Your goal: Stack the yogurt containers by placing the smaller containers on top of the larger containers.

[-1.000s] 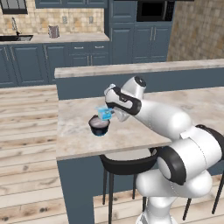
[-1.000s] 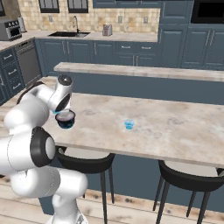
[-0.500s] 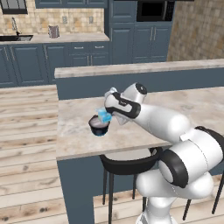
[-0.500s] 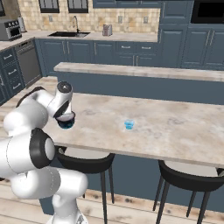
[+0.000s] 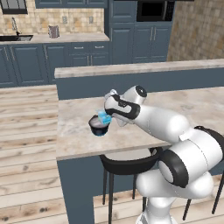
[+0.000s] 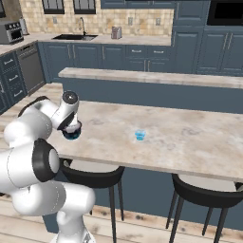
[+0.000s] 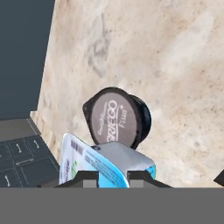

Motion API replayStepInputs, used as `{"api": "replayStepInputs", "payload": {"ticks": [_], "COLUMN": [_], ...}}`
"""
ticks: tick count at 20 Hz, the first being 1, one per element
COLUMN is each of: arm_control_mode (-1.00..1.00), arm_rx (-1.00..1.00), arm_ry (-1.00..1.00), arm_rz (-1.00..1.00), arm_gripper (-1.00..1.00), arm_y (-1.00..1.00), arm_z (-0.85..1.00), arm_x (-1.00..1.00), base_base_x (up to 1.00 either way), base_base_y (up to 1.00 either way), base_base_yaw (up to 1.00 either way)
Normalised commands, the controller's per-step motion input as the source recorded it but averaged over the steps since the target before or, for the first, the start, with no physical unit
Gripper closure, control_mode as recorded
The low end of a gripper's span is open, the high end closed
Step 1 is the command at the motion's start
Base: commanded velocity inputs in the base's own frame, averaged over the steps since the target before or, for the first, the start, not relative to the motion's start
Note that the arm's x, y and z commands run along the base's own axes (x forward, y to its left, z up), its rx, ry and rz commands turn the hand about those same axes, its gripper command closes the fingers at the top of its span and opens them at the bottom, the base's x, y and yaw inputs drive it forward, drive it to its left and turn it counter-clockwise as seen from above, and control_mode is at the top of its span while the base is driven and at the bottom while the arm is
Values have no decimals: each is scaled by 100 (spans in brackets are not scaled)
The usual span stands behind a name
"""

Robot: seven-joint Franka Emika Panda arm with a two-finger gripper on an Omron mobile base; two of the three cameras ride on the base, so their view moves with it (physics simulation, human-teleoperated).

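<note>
So in the last second the arm had dropped a bit lower and the pincer, clamped on the bigger blue cup, was right over the dark tub near the bench's left end, closer than it was a moment before. From the hand view the cup looked a touch off to one side of the tub's lid, so I'd guess it needed a nudge before letting go. The tiny blue cup sat well apart, mid-bench, not stacked yet.
</note>
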Motion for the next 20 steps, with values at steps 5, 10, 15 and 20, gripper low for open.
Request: {"api": "replayStepInputs", "payload": {"ticks": [5, 10, 15, 20], "arm_control_mode": [-100, -100, -100, -100], "arm_rx": [0, 0, 0, 0], "arm_ry": [0, 0, 0, 0], "arm_rz": [0, 0, 0, 0], "arm_gripper": [100, 100, 100, 100], "arm_y": [0, 0, 0, 0], "arm_z": [-1, -5, -4, -5], "arm_x": [2, 0, 0, 0], "base_base_x": [0, 0, 0, 0], "base_base_y": [0, 0, 0, 0], "base_base_yaw": [0, 0, 0, 0]}}
